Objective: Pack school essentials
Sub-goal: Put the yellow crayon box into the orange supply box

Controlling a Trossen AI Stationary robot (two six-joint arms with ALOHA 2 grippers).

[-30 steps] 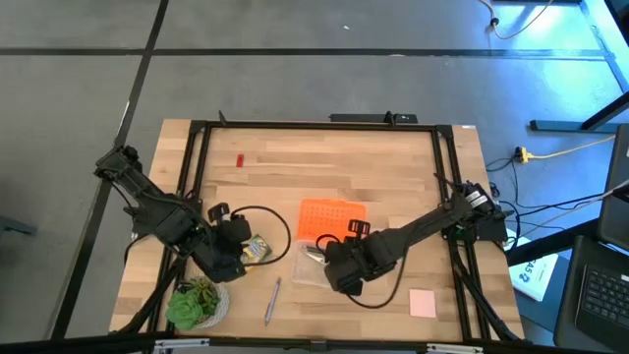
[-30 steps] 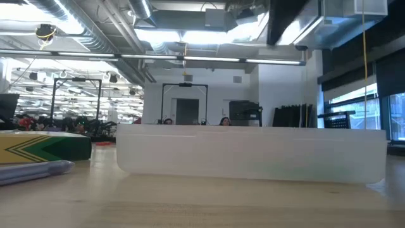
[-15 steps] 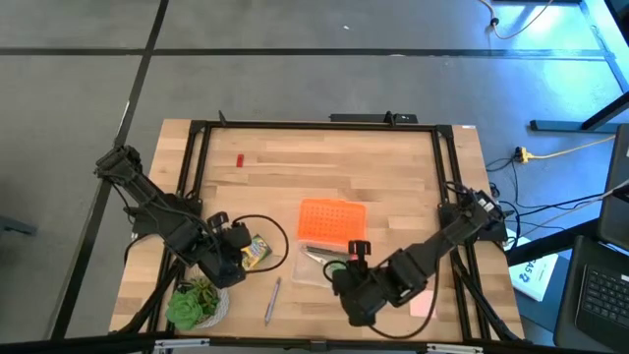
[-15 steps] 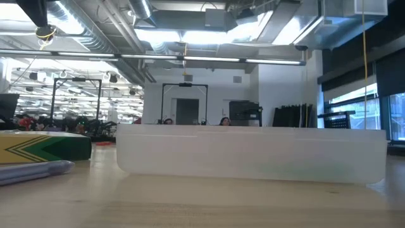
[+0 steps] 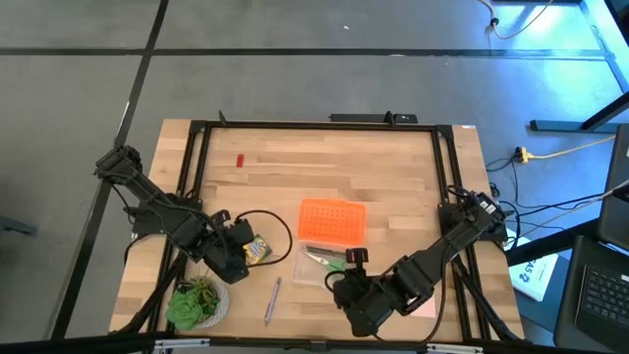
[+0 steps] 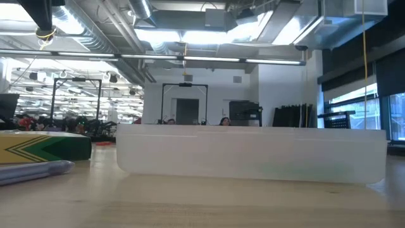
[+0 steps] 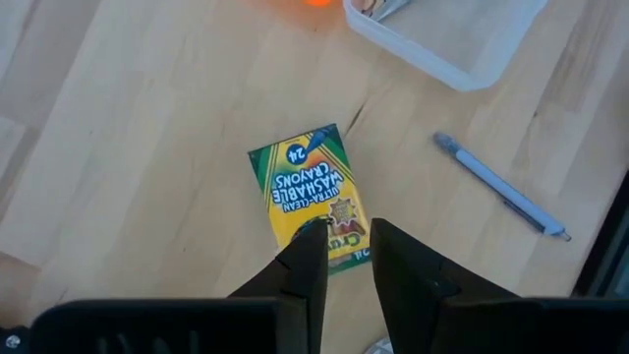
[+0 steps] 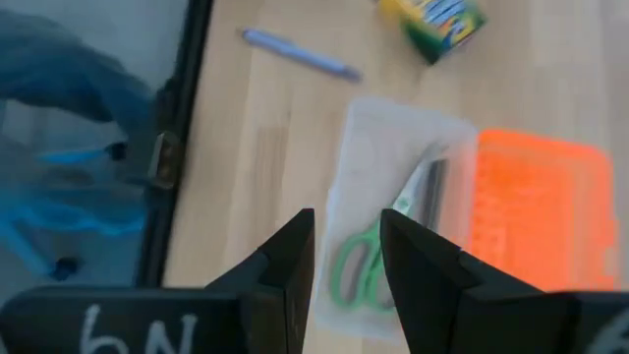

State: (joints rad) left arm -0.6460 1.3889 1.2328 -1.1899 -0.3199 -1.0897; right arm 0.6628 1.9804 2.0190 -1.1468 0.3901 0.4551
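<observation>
Left gripper [image 7: 337, 251]: over crayon box [image 7: 311, 196], jaws slightly apart, empty.
Right gripper [image 8: 346, 258]: above case [image 8: 385, 187] holding scissors [image 8: 366, 258], jaws narrowly parted, empty.

Four cameras: one overhead, one at desk level, one on each wrist.

You look straight down on the whole desk [image 5: 324, 157] from high above, while the low camera sits on its surface, close behind the clear case [image 6: 253, 155], facing the room. Your left wrist camera looks down, near, past its pincer [image 7: 344, 251] at the crayon box [image 7: 310, 197]; the right one looks past its pincer [image 8: 349, 246] into the case. Both wrist views share the pen [image 7: 501, 187], crayon box and case.
</observation>
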